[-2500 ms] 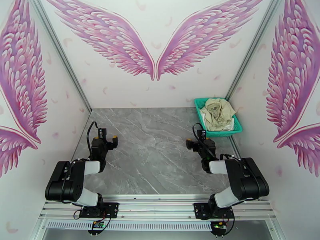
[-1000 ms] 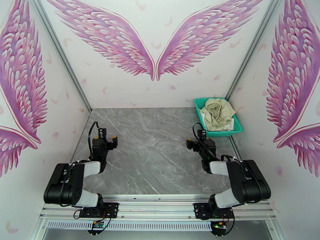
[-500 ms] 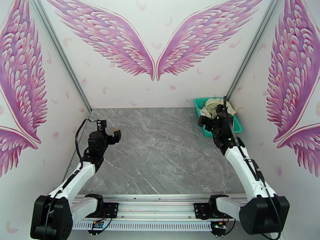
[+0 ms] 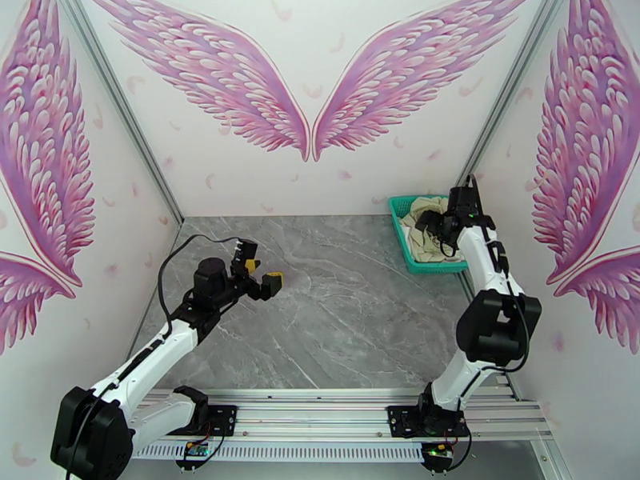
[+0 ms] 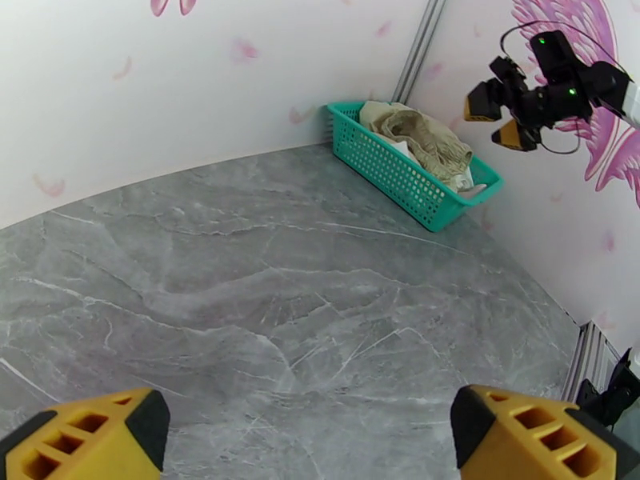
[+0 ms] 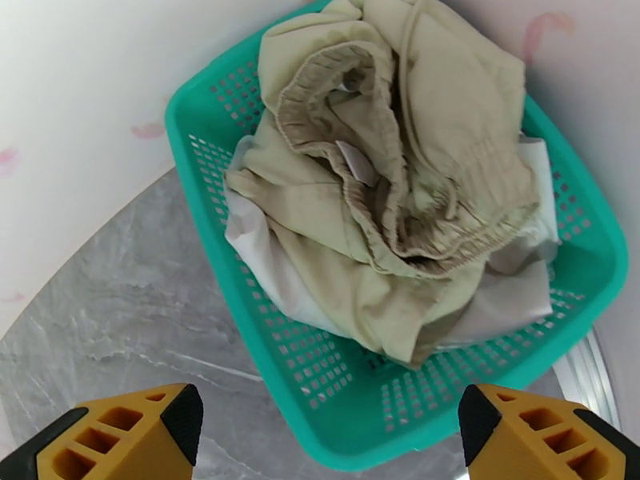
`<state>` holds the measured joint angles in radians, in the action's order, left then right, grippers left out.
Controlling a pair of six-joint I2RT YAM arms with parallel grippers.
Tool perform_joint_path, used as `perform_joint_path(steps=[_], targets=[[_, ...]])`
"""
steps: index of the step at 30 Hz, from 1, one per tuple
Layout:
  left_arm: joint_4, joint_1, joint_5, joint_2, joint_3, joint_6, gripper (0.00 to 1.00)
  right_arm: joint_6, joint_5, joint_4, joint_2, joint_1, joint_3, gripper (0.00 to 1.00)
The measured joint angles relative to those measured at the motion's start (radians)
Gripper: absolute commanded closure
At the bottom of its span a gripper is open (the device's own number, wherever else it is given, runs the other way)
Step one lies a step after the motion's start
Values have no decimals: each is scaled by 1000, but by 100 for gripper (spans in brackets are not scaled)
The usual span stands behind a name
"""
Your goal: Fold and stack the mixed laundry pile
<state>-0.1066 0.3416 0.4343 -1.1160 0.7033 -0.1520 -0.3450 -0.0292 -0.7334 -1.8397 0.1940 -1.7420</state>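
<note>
Right wrist: I held the right pincer [image 6: 330, 436] spread above the beige garment [image 6: 384, 178] in the basket [image 6: 320, 378]; left pincer [image 5: 312, 435] gaped too.

Beige garment [image 5: 420, 138] in teal basket [image 5: 400, 182], right gripper [image 5: 494, 124] apparently spread

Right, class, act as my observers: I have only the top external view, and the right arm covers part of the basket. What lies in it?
Observer: In the right wrist view, a beige drawstring garment lies crumpled on top of white cloth in the teal mesh basket.
Operator: Is the right gripper touching it?
Observer: No. The left wrist view shows the right gripper in the air above the basket, jaws apart.
Operator: And the left gripper?
Observer: Its own camera shows the left gripper open above the grey marble table.
</note>
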Motion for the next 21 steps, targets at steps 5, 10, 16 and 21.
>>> perform_joint_path(steps=[5,10,16,21], targets=[[9,2,30,-39,16,11,1,-29,-26,-6,-85,-18,-100,33],[35,2,45,-57,36,19,1,-74,-70,42,-165,-21,-112,40],[47,8,47,-60,44,17,1,-105,-114,60,-283,-21,-152,44],[46,10,46,-71,44,11,1,-127,-154,82,-350,-21,-203,50]])
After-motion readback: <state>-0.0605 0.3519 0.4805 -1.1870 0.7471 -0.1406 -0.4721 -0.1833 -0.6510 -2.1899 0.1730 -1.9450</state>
